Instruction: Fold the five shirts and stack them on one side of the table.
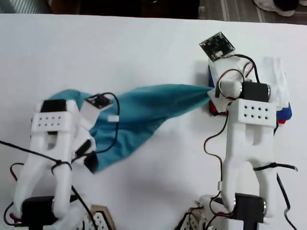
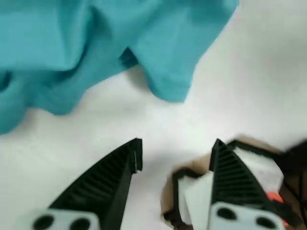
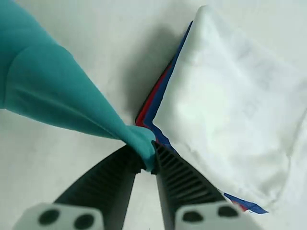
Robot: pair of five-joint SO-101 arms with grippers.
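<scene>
A teal shirt (image 1: 139, 115) lies stretched across the middle of the table, its right end pulled into a narrow point. My right gripper (image 3: 148, 160) is shut on that point of the teal shirt (image 3: 53, 91), right beside a stack of folded shirts (image 1: 271, 81) with a white one (image 3: 230, 105) on top and blue and red edges beneath. My left gripper (image 2: 175, 155) stands open just above the table, a short way from the teal shirt's loose hem (image 2: 168, 86), with nothing between its fingers. In the high view the left gripper (image 1: 91, 151) sits at the shirt's left end.
The white table (image 1: 144, 48) stretches wide behind the shirt. The arms' bases and cables (image 1: 211, 211) crowd the front edge. The small circuit board (image 1: 217, 45) above the folded stack is my right wrist camera.
</scene>
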